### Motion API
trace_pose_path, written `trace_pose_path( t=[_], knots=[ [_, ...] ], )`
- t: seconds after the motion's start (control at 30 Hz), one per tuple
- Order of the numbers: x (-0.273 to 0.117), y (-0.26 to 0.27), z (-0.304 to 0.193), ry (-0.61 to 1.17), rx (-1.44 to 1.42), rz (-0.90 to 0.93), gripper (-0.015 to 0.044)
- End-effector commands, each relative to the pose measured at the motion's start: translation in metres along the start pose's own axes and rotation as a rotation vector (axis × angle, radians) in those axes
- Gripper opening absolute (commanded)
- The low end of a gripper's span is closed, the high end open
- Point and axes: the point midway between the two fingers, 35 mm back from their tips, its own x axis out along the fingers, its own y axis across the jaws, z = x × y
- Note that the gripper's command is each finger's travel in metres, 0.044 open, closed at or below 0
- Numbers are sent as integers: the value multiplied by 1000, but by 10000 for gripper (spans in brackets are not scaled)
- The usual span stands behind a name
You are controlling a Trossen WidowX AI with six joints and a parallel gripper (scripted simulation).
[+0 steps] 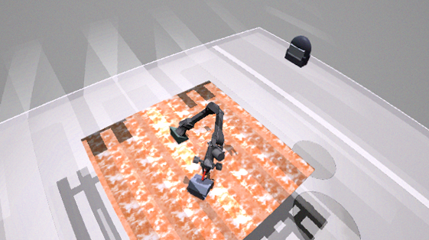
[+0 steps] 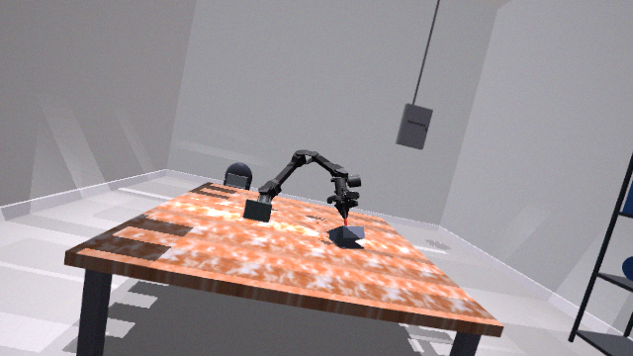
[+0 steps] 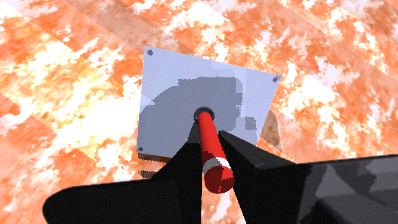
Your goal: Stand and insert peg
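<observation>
The red peg [image 1: 204,174] [image 2: 345,222] [image 3: 210,140] is held between the fingers of my gripper [image 1: 206,171] [image 2: 345,217] [image 3: 209,137], which is shut on it. Its end with the white band [image 3: 222,164] points up toward the wrist camera. Its plain end is at the dark-rimmed hole [image 3: 203,109] in the face of the grey-blue sloped panel [image 1: 201,189] [image 2: 346,237] [image 3: 165,75]. In the wrist view the plain end shows inside the rim's outline. How far it is in the hole, if at all, cannot be told. My gripper is just above the panel face.
The panel stands on the orange and white table [image 1: 147,195] [image 2: 277,269]. The arm's base [image 1: 179,135] [image 2: 257,211] is on the table, away from the panel. A dark rounded object [image 1: 299,51] [image 2: 238,175] is beyond the table. A shelf [image 2: 613,277] stands off to the right in the exterior view.
</observation>
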Motion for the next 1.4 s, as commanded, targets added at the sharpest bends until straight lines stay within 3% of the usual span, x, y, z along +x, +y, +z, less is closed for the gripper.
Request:
trace_pose_path(
  t=[0.0,1.37],
  knots=[
    [3,-1,-1,3,-2,-1,0],
    [21,-2,0,3,-2,-1,0]
  ],
)
